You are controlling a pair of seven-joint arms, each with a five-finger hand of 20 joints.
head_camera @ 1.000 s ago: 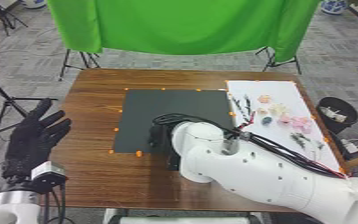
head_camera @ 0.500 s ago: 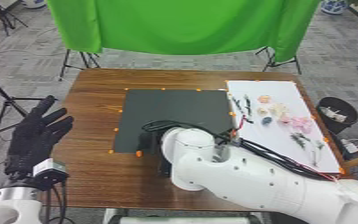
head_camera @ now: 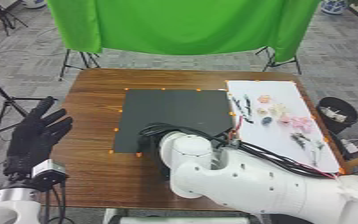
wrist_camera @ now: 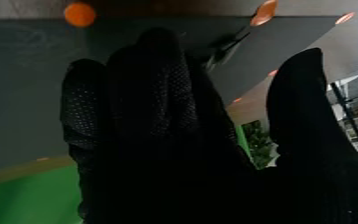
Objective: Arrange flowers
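R hand (head_camera: 145,144): pos. at near L corner of dark mat (head_camera: 175,107); released, fingers straight, thumb spread well apart from them. In R wrist view, dark sprig (wrist_camera: 222,45) shows against mat, just beside fingertips; contact w/ hand can't be told. L hand (head_camera: 35,132): released, fingers extended & slightly spread, located off L side of brown wooden table (head_camera: 91,120). Task flowers: on white sheet (head_camera: 269,90), R side of table, adj. to mat. Layout: peach flower (head_camera: 264,99) toward far end; cream flower (head_camera: 278,109) nearer; pink flowers (head_camera: 302,123) nearer still; dark stems (head_camera: 238,103) along L edge; green sprig (head_camera: 299,138) nearer than pink flowers.
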